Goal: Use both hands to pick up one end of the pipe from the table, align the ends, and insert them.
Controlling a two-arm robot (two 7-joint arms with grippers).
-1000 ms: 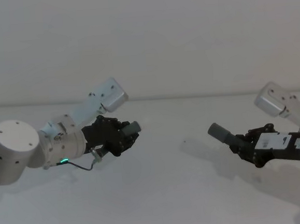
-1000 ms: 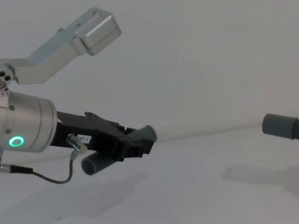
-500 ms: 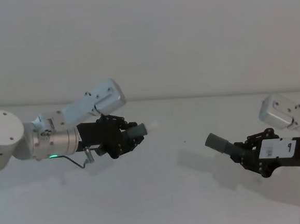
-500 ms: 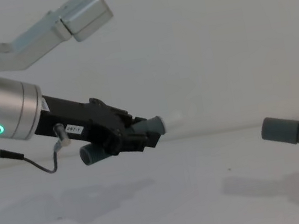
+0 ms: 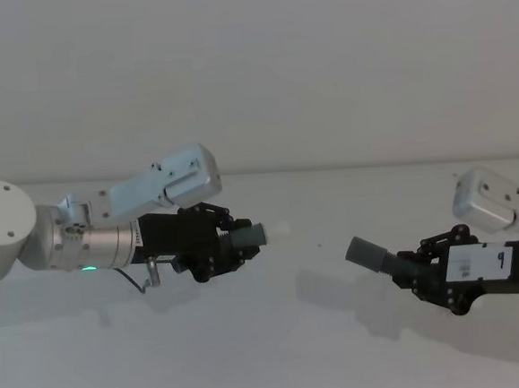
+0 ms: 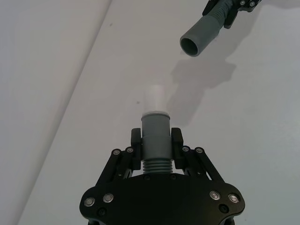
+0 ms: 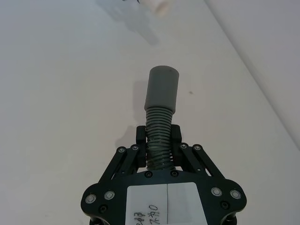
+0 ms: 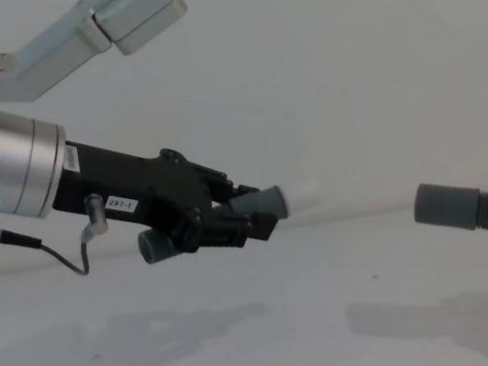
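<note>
Pickup is done: both pieces are off the table (image 5: 280, 336). The left gripper (image 5: 225, 242) is clamped on the short tube (image 8: 262, 206); the right gripper (image 5: 418, 267) is clamped on the corrugated hose (image 7: 158, 136). The 2 ends face each other, well apart. Alignment and insertion remain.

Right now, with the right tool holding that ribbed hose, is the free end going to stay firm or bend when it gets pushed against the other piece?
Probably some give. The right tool is shut on the corrugated hose at its ribs, behind the smooth cuff, and ribbing usually flexes. Only a few ribs separate grip and cuff, so sag looks slight. It seems light: the cuff juts out without drooping.
</note>
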